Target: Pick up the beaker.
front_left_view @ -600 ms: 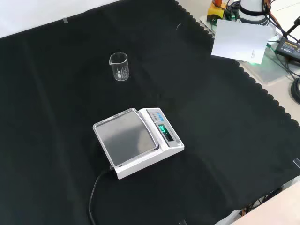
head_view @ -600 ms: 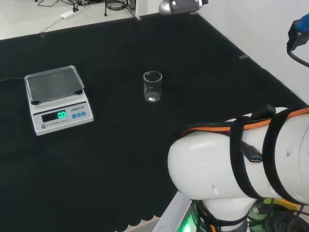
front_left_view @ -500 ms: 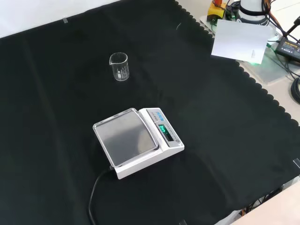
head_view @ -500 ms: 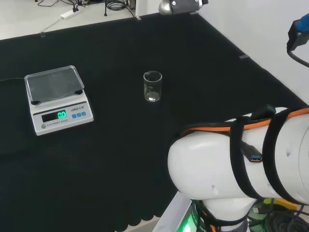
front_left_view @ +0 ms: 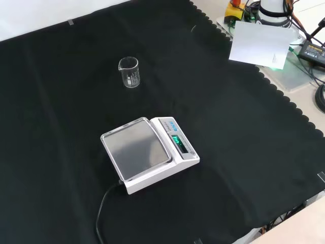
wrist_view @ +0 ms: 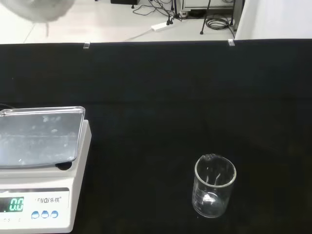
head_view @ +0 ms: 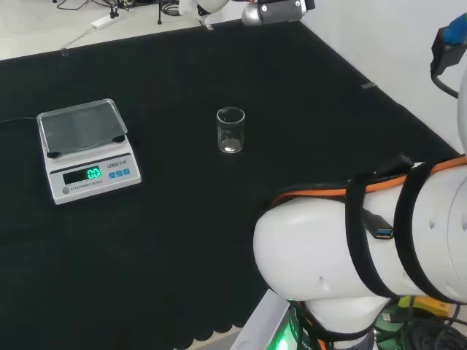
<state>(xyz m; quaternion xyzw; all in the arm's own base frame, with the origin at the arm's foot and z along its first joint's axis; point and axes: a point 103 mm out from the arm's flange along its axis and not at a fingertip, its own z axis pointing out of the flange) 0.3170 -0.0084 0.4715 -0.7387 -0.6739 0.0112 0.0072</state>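
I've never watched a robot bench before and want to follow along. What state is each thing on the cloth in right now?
beaker: upright on the black cloth, looks empty, nothing touching it.
scale: switched on, green display lit, pan bare, cable running off it.
black cloth: spread flat over the bench.
hand: a blurred white part shows in the wrist view, away from the beaker; fingers can't be made out.
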